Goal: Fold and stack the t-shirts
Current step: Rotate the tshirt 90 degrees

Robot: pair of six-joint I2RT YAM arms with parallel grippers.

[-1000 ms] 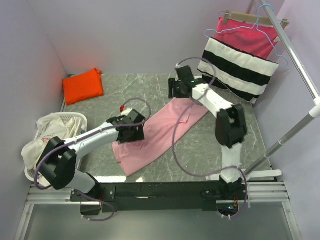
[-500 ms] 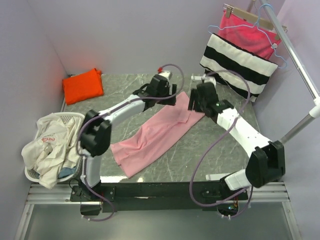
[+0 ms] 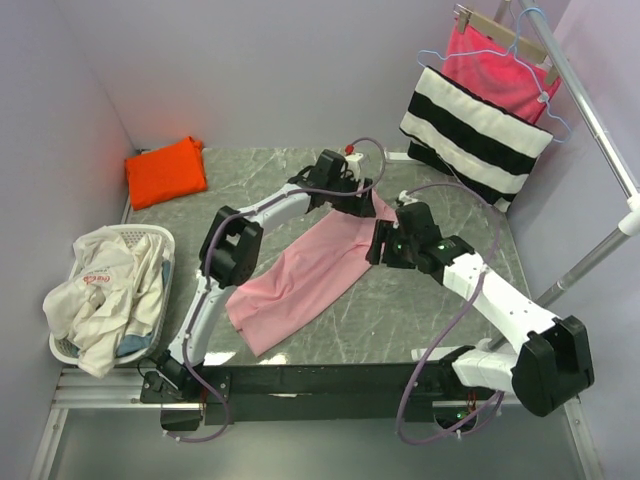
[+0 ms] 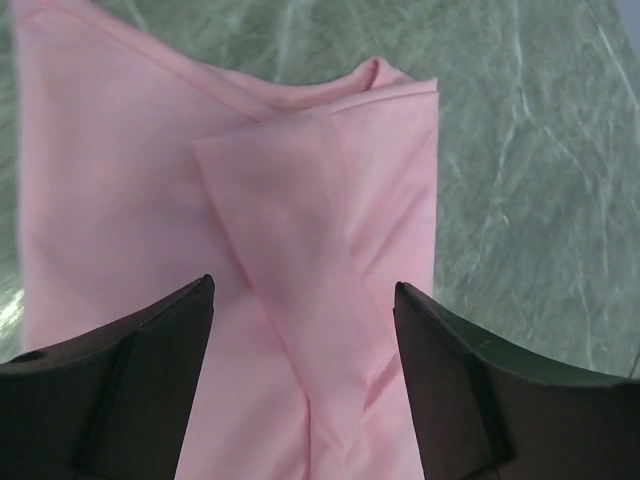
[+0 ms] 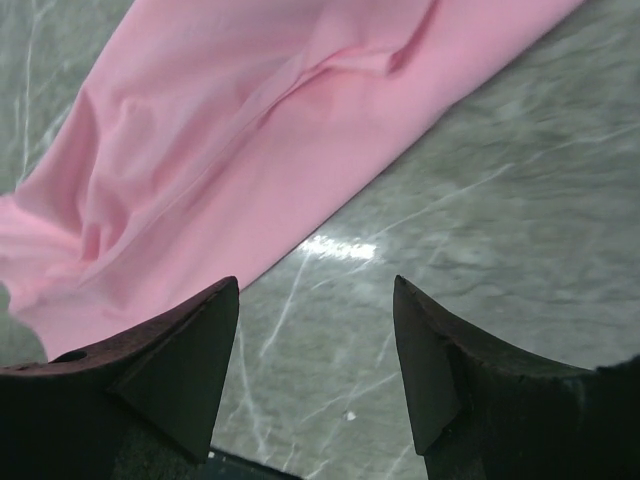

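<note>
The light pink t-shirt [image 3: 300, 275] lies as a long folded strip, running diagonally across the grey table. My left gripper [image 3: 352, 196] hovers open over its far end. In the left wrist view a folded sleeve flap of the pink t-shirt [image 4: 300, 200] shows between the open fingers of the gripper [image 4: 300, 300]. My right gripper [image 3: 382, 246] stands open by the strip's right edge. In the right wrist view the gripper [image 5: 315, 295] has bare table between its fingers, and the pink t-shirt [image 5: 220, 130] lies just beyond. The orange t-shirt [image 3: 166, 171] sits folded at the back left.
A white basket [image 3: 62, 350] full of pale clothes stands at the left front. A black-and-white striped cloth [image 3: 478, 135] and a magenta cloth [image 3: 495, 62] hang from a rack pole [image 3: 590, 105] at the back right. Walls close the left and back.
The left arm swung from the shirt's near end to its far end. The right arm came back from the far end to the strip's right edge. Both grippers stayed open.
</note>
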